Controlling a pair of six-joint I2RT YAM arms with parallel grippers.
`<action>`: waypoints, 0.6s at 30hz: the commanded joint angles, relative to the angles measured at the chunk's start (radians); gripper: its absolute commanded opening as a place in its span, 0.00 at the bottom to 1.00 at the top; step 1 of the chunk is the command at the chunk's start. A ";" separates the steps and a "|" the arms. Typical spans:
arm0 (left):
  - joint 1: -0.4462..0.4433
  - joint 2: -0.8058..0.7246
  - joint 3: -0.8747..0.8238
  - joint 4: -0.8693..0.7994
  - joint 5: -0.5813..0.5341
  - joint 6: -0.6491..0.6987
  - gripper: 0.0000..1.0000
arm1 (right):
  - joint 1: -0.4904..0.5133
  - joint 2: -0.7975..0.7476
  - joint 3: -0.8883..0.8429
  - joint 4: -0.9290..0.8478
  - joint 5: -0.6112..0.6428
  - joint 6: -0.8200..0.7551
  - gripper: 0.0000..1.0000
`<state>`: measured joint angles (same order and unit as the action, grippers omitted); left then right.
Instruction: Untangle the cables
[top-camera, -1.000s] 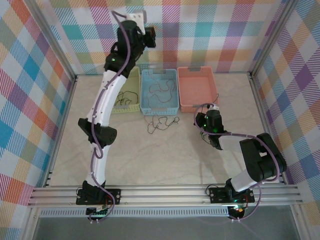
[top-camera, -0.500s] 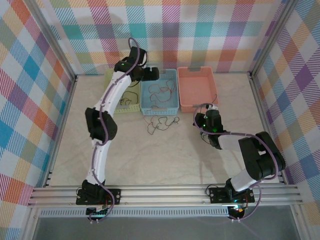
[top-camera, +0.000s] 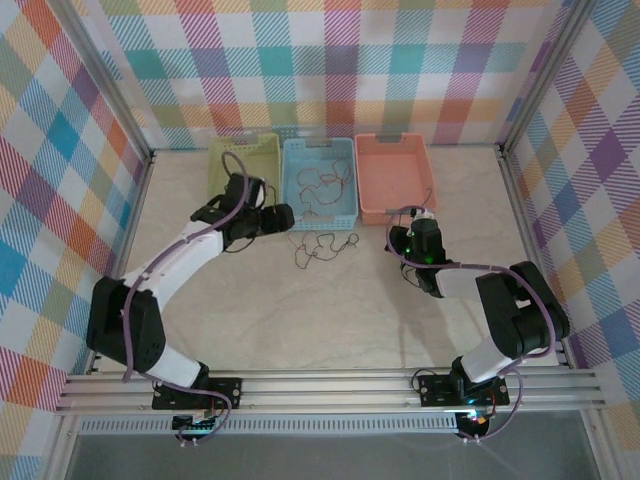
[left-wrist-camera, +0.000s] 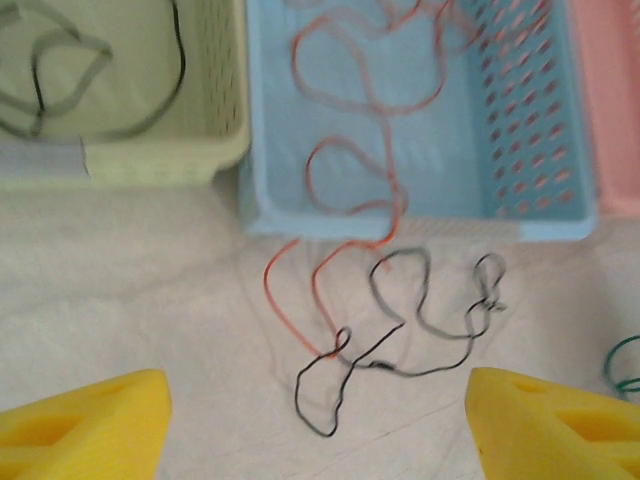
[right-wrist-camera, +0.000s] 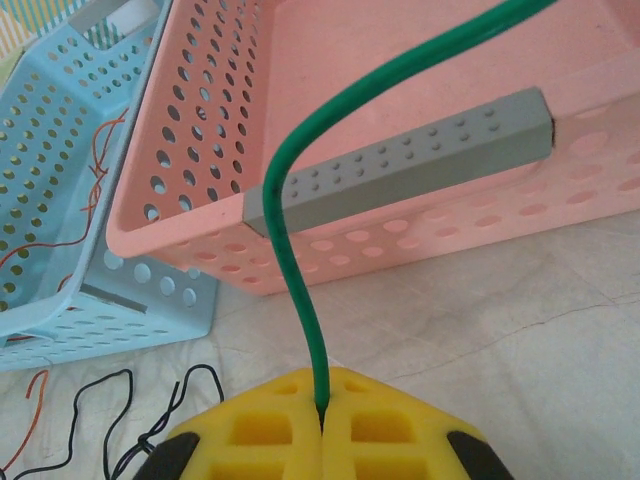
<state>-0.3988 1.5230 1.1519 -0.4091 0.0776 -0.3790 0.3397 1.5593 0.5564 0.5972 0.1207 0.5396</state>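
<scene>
Green basket (top-camera: 228, 152), far left: far black cable (left-wrist-camera: 40, 85) lies loose inside, no issue there.

Left fingers (left-wrist-camera: 100, 425) are spread wide and grip nothing, hovering over the surface (top-camera: 330, 310) just on the near side of the tangle.

Blue basket (left-wrist-camera: 520, 215), middle: orange-red cable (left-wrist-camera: 330, 160) loops inside, spills over the near wall onto the surface and hooks into the near black cable (left-wrist-camera: 420, 325) at a small knot (left-wrist-camera: 342, 345).

Risks for the left side:
- Closing on the knot pinches both wires. A lift would then tighten it and drag the orange-red cable out of the blue basket.
- The wires are thin and lie flat, so the fingers could scrape the surface and close on air.
- A hard pull on the orange-red cable runs against the basket wall. The basket looks light and could slide or tip.

Pink basket (right-wrist-camera: 300, 120), right: right fingers (right-wrist-camera: 270, 430) are clamped on the green cable (right-wrist-camera: 290, 230) just on its near side, and the cable arcs up across the rim.

The left wrist view shows a green loop at its right edge, near the near black cable. Cannot tell if they're linked. If they are, raising the green cable tows the tangle out from under the left fingers.
</scene>
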 joint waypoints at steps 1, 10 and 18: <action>-0.018 0.058 -0.005 0.092 0.019 -0.014 0.74 | -0.004 0.008 0.020 0.012 -0.016 0.013 0.00; -0.045 0.260 0.137 0.048 -0.022 0.078 0.69 | -0.004 0.013 0.023 0.017 -0.023 0.014 0.00; -0.054 0.399 0.231 -0.013 -0.024 0.152 0.66 | -0.004 0.015 0.025 0.017 -0.021 0.013 0.00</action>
<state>-0.4442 1.8881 1.3499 -0.3721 0.0669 -0.2749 0.3397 1.5631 0.5575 0.5972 0.1108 0.5396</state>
